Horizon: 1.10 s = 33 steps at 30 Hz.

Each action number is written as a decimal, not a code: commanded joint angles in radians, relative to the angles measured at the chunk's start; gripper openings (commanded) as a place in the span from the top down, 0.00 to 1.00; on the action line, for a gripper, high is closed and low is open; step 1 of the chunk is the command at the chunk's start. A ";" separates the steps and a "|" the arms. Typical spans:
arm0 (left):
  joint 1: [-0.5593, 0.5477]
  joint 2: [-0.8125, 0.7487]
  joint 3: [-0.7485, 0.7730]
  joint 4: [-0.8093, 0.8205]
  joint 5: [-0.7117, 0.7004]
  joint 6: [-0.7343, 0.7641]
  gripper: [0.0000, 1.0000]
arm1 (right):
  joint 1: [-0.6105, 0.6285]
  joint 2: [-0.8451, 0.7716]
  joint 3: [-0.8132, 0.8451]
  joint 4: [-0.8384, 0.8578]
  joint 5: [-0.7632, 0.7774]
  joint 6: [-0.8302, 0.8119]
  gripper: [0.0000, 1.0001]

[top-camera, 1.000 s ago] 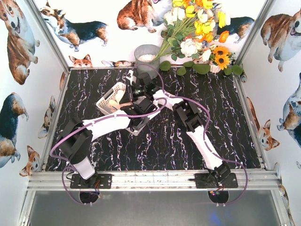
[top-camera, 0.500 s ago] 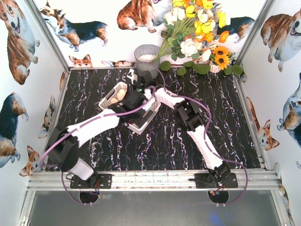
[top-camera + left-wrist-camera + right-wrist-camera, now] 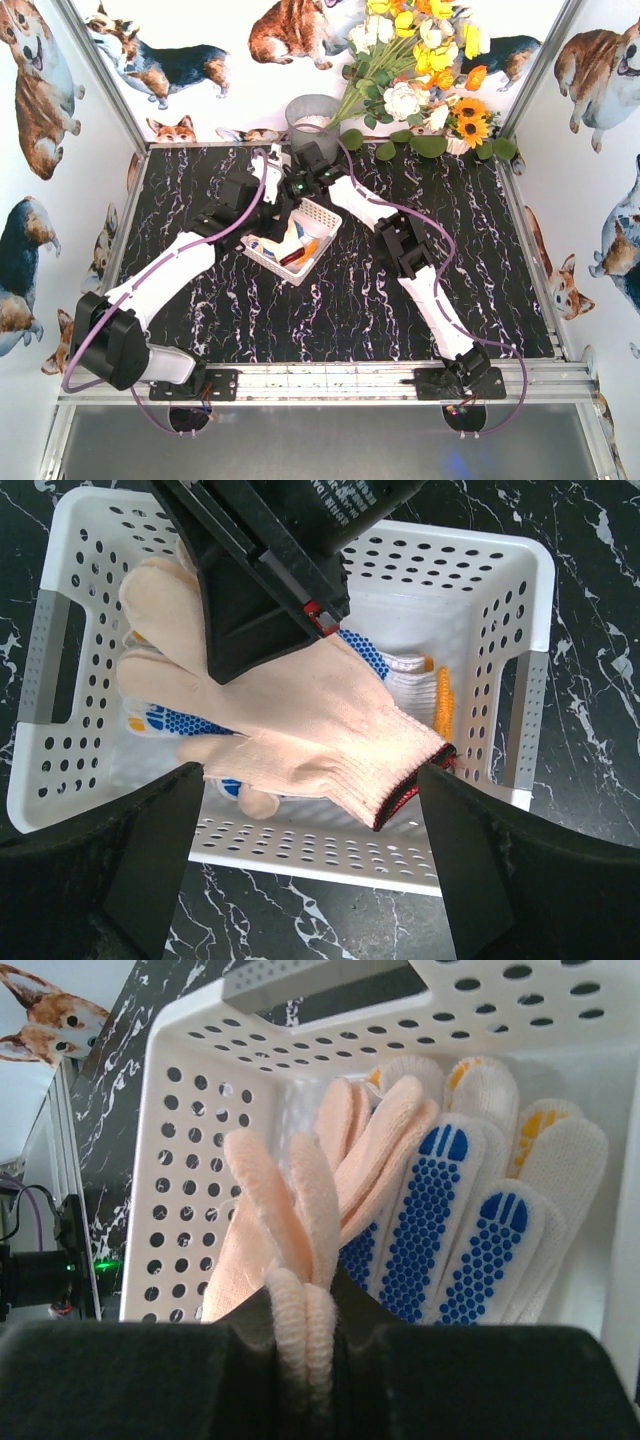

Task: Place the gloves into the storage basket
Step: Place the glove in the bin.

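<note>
Left wrist view: the left hand (image 3: pixel 310 780) was seen spread wide above the basket (image 3: pixel 300 855) on the worktop (image 3: pixel 600 680). A cream glove (image 3: pixel 300 720) was pinched by the right hand (image 3: pixel 305 1345) (closed tight on it) over blue-dotted gloves (image 3: pixel 450 1230) lying in the basket.

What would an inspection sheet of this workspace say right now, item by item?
Surface: black marbled tabletop.
Job's things: white storage basket holds blue-dotted gloves; a cream glove lies across them.
Clutter: grey bucket and flower bouquet at the far edge.
Grippers: right gripper pinches the cream glove's fingers; left gripper open above the basket, holding nothing.
Cables: purple cables loop along both arms.
Surroundings: corgi-print walls.
</note>
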 commanded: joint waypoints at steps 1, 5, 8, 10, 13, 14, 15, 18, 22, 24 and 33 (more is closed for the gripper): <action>0.023 0.012 -0.005 0.035 0.052 -0.037 0.18 | -0.008 0.012 0.100 -0.046 -0.025 -0.063 1.00; 0.027 0.022 -0.005 0.036 0.058 -0.039 0.18 | -0.010 0.039 0.144 -0.065 -0.049 -0.070 1.00; 0.030 0.029 -0.003 0.036 0.064 -0.040 0.18 | -0.010 0.067 0.171 -0.074 -0.068 -0.072 1.00; 0.033 0.035 -0.002 0.036 0.066 -0.040 0.18 | -0.010 0.085 0.183 -0.079 -0.082 -0.072 1.00; 0.034 0.047 0.000 0.033 0.070 -0.040 0.18 | -0.010 0.099 0.193 -0.081 -0.096 -0.074 1.00; 0.035 0.051 0.001 0.032 0.070 -0.040 0.18 | -0.010 0.104 0.197 -0.082 -0.101 -0.076 1.00; 0.036 0.054 0.002 0.032 0.070 -0.041 0.18 | -0.010 0.107 0.201 -0.080 -0.104 -0.076 1.00; 0.039 0.059 0.002 0.033 0.069 -0.043 0.18 | -0.010 0.122 0.217 -0.079 -0.112 -0.076 1.00; 0.042 0.065 0.000 0.035 0.072 -0.043 0.18 | -0.010 0.135 0.229 -0.049 -0.133 -0.057 1.00; 0.043 0.072 0.003 0.035 0.077 -0.044 0.18 | -0.009 0.142 0.231 -0.026 -0.146 -0.038 1.00; 0.047 0.078 0.001 0.037 0.075 -0.043 0.19 | -0.006 0.119 0.232 -0.072 -0.059 -0.092 0.79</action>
